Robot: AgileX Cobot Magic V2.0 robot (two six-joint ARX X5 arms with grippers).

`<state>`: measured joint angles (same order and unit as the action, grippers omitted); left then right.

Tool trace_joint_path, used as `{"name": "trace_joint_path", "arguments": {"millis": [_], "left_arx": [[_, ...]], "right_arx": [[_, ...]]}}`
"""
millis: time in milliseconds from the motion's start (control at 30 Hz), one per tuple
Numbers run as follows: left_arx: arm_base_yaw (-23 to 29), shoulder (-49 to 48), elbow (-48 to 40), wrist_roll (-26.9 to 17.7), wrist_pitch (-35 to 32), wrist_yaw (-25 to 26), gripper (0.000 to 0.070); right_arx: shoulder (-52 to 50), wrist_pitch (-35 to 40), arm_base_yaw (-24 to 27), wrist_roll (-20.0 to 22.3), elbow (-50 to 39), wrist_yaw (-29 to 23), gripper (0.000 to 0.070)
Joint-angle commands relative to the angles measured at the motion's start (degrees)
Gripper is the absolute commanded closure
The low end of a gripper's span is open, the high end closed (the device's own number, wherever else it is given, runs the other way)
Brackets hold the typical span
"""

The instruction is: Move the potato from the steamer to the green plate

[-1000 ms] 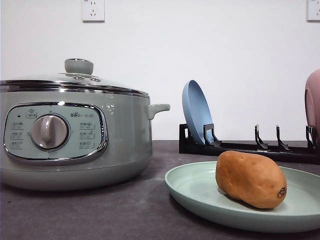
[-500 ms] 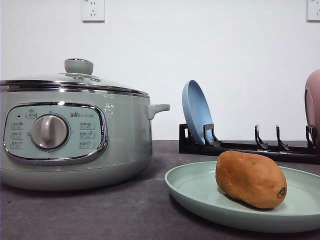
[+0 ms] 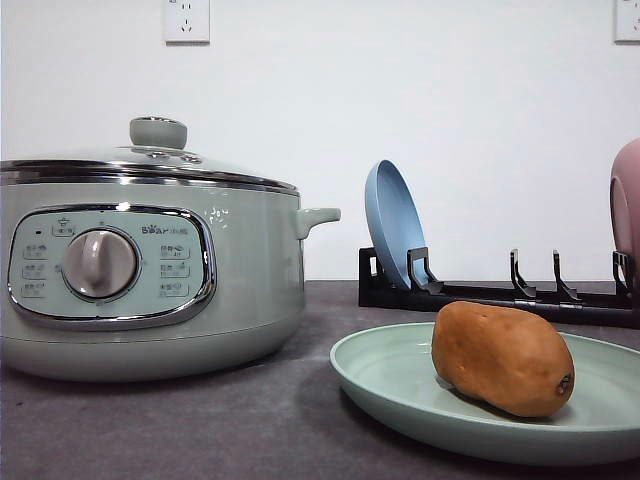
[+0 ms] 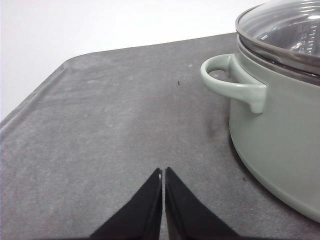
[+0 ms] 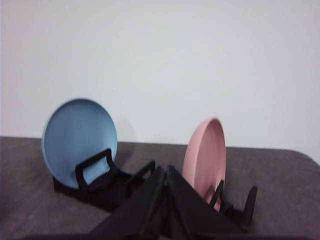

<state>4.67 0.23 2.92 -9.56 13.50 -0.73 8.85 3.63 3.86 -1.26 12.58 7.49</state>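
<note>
orange-brown potato [image 3: 502,358] lies on green plate [image 3: 390,385], plate's right edge cut off; steamer [image 3: 150,265] lidded; left gripper [image 4: 163,172] and right gripper [image 5: 166,172] clenched, empty.

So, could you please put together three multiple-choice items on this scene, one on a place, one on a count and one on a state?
1. Where is the potato?
A. inside the steamer
B. on the green plate
C. in the black rack

2. How many plates stand upright in the black rack?
A. two
B. three
C. none

3. What is the state of the steamer?
A. lid off
B. tipped on its side
C. upright with the glass lid on

Answers:
1 B: it lies on the green plate.
2 A: the blue plate and the pink plate.
3 C: the glass lid sits on its rim.
</note>
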Motion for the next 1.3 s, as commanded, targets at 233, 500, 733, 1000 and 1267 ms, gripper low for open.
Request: {"name": "trace_joint_path", "arguments": {"millis": [233,500,733,1000,1267], "left_arx": [[0.2,-0.1,-0.4,0.2,1.5,0.1,0.07],[0.2,-0.1,-0.4,0.2,1.5,0.1,0.07],[0.2,-0.1,-0.4,0.2,1.5,0.1,0.07],[0.2,-0.1,-0.4,0.2,1.5,0.1,0.07],[0.2,-0.1,-0.4,0.2,1.5,0.1,0.07]], "right_arx": [[-6.8,0.6,-0.7,0.4,-8.1,0.0,0.07],[-8.7,-0.4,-4.6,0.3,-12.0,0.0,0.07],[-8.7,-8.2,-4.5,0.2,-12.0,-0.1,0.07],[-8.7,-13.2,-4.4,0.2,-11.9,-1.1,0.07],[-8.7,-12.5,-4.4,0.2,-11.9,-1.2,0.07]]}}
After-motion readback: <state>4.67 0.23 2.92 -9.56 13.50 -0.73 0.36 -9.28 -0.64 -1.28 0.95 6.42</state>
